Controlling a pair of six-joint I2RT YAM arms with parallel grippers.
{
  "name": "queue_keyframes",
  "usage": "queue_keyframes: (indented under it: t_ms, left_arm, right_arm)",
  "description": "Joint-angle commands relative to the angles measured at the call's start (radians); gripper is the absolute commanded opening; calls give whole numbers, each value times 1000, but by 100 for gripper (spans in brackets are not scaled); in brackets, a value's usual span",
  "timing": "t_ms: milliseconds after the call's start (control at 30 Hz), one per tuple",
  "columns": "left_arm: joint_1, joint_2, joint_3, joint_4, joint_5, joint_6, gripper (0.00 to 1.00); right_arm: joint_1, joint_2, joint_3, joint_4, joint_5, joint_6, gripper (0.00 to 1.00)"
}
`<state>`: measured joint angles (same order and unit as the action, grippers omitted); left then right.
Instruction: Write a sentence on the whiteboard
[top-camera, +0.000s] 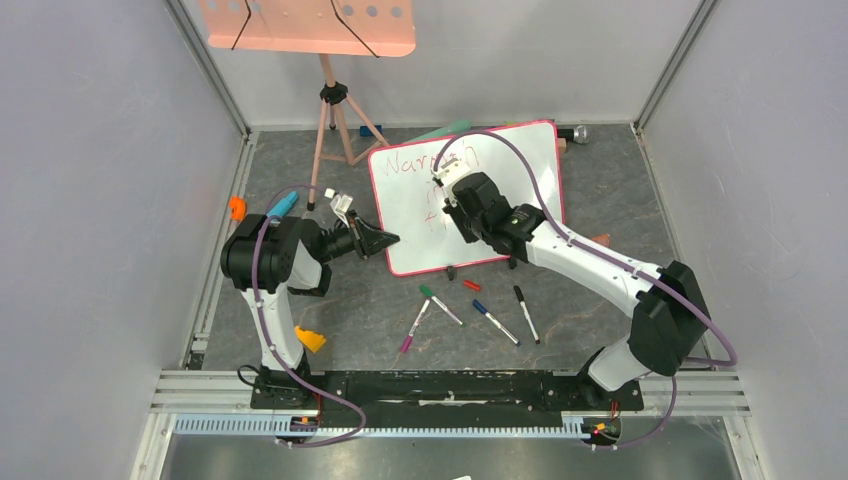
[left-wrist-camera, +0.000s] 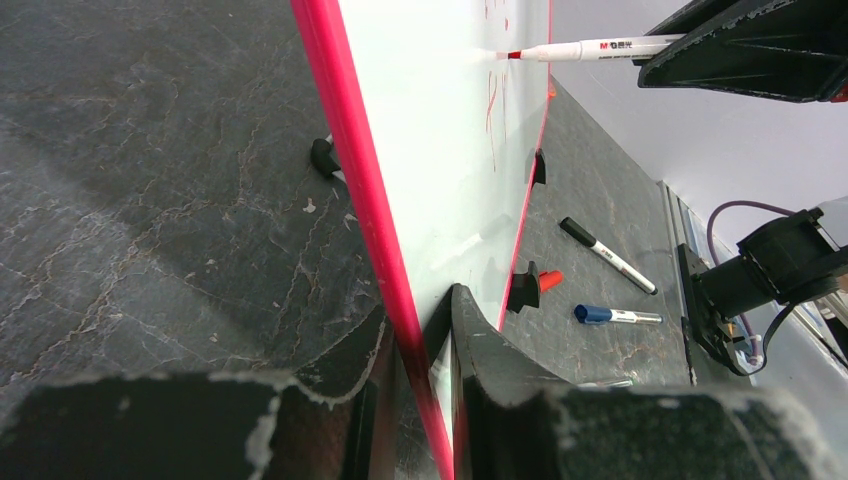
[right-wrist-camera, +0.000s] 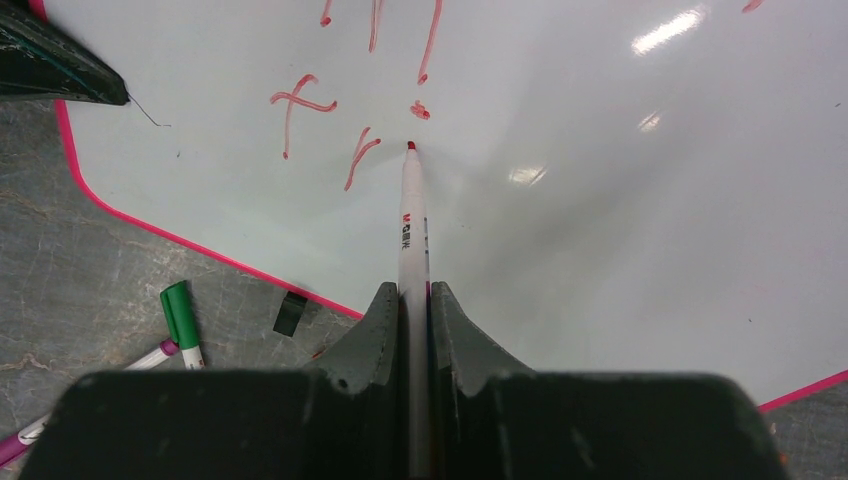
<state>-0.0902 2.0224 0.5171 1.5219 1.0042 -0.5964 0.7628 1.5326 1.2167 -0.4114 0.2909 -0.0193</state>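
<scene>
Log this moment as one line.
left pincer: shut on whiteboard rim | right pincer: shut on red marker, tip at whiteboard | sentence: partly written

Bright, even light; glare spots on the glossy whiteboard.

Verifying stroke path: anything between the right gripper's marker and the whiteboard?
Nothing visible. The red marker in the right gripper has its tip against bare whiteboard, beside the red strokes. The left gripper clamps the board's edge, well off to the side.
</scene>
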Motion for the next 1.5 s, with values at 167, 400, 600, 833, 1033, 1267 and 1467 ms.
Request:
queue_keyframes:
  t_ms: [167,400,600,833,1033,1267,1467]
  left_arm:
    - [18,20,9,35,-133,126,7]
    - [18,21,9,35,-133,121,7]
    - [18,21,11,35,-131,122,7]
    - [18,23,12,35,-131,120,7]
    - [18,23,10,35,-131,120,7]
    - [18,23,10,35,-133,120,7]
    - [18,24,12,35,-129,119,7]
  right_arm:
    - [-3,-36,-70,25,-9,18,0]
    - [-1,-62,-90,18,-23,48,0]
    - [-3,-87,-23,2,-58,50,0]
    - [-3,-103,-10,4,-10,28,0]
    - [-3,-85,5,-6,30,28,0]
    - [-5,-64,10,-6,34,28,0]
    - [-7,-26,25,-2,30,28,0]
